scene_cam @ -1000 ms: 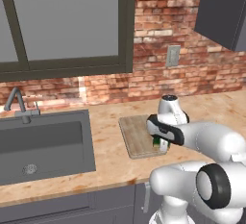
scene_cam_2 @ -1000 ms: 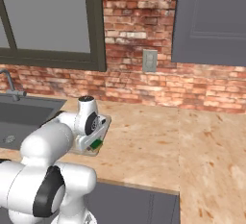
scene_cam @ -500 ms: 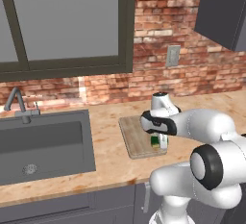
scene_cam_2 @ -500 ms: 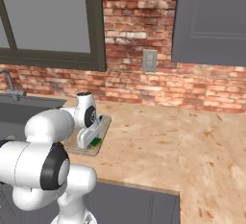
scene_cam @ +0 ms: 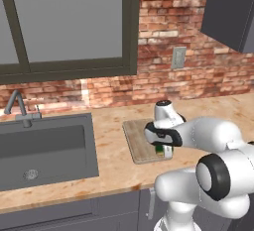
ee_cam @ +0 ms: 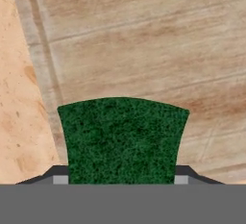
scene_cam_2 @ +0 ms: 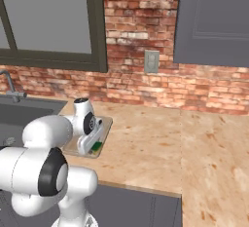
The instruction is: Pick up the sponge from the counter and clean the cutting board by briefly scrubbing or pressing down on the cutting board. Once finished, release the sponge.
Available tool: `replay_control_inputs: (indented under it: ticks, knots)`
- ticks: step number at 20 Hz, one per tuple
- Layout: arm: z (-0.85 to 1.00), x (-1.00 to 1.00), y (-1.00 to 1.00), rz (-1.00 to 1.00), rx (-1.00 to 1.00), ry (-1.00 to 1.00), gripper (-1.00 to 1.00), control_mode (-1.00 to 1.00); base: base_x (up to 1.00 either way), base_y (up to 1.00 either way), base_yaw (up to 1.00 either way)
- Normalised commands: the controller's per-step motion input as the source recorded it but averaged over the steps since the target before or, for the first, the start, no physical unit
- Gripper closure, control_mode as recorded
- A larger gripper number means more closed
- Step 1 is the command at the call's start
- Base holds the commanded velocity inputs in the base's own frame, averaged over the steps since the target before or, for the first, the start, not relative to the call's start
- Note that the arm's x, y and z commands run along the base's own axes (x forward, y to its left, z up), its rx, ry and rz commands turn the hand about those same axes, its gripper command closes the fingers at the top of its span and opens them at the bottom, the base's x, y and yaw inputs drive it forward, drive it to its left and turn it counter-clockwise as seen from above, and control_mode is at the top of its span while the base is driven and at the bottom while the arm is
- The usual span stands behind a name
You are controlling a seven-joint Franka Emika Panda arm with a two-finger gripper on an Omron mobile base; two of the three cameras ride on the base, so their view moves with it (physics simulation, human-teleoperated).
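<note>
The dark green sponge sits between my gripper's two dark fingertips, which are shut on its sides. It presses down on the light-brown wooden cutting board, close to the board's edge, with the speckled counter just beyond. From the left base view the sponge shows green and yellow under the hand, at the near right corner of the cutting board. In the right base view the sponge peeks out below the hand on the cutting board.
A dark grey sink basin with a faucet lies left of the board. A brick wall with an outlet runs behind the counter, which stretches far to the right.
The hand with the sponge has slid slightly left along the board's front edge, and the arm's elbow has swung. The grip on the sponge is unchanged.
</note>
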Motion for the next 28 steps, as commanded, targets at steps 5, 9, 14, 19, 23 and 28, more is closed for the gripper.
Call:
replay_control_inputs:
  ticks: [5,9,14,19,23,28]
  knots:
    - [-0.2,0.0,0.0,0.0,0.02,-0.04,1.0,-1.0,0.0,0.0,0.0]
    - [-0.17,0.13,0.01,0.0,0.05,0.01,1.0,-1.0,0.0,0.0,0.0]
    - [-0.21,0.29,0.04,0.02,0.04,0.08,1.0,-1.0,0.0,0.0,0.0]
    - [-0.25,0.5,0.06,0.05,0.01,0.0,1.0,-1.0,0.0,0.0,0.0]
    - [-0.21,0.55,0.09,0.05,0.0,-0.05,1.0,-1.0,0.0,0.0,0.0]
    - [-0.23,0.58,0.09,0.04,0.0,-0.03,1.0,-1.0,0.0,0.0,0.0]
